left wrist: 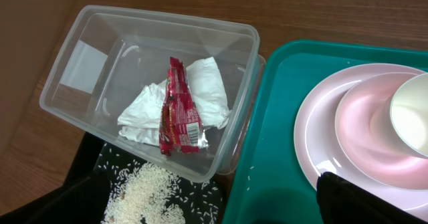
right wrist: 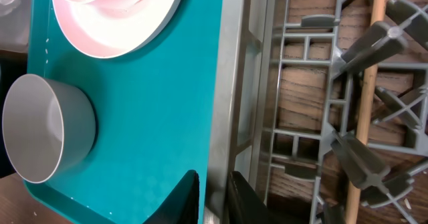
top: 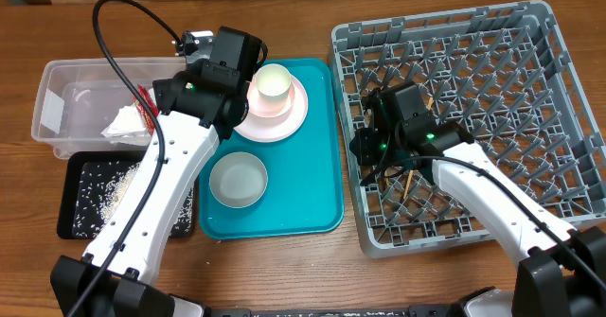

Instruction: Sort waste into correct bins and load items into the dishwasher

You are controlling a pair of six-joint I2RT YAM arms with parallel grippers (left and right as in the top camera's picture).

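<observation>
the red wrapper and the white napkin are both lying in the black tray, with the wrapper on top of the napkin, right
Not quite. The red wrapper does lie on top of the white napkin, but both are in the clear tub, not the black tray. That tray holds rice grains. The left wrist view shows it.

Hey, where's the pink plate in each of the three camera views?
Overhead: pink plate sits upper centre on the teal tray, partly hidden by the left arm.
Left wrist: right side, on the tray.
Right wrist: top left, cut off by the top edge.
Shared landmark: the teal tray.
</observation>
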